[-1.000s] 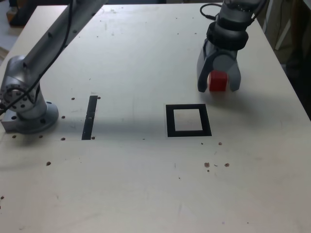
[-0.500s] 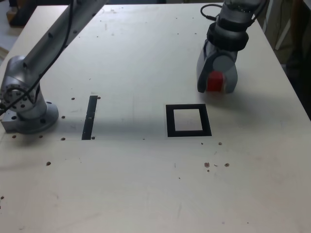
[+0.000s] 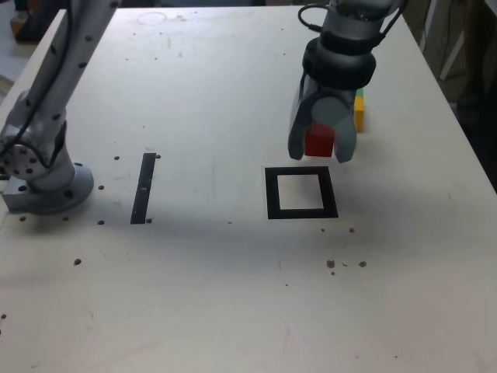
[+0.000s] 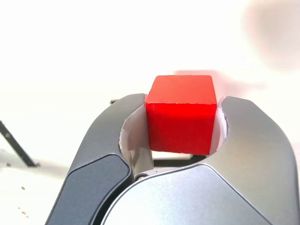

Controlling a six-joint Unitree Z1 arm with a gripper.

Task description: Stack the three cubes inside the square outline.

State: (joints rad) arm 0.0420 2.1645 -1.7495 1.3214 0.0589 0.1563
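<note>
"While you check the exterior view, what is my gripper (image 3: 320,148) doing?"

"Grasping the red cube (image 3: 319,141), which I see just beyond the square outline (image 3: 301,193), yellow cube (image 3: 359,114) behind."

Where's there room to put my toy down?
There's bare table along the exterior view's bottom, below the black square and strip, and between those two. It's crowded behind the square: gripper, red cube, yellow cube.
</note>
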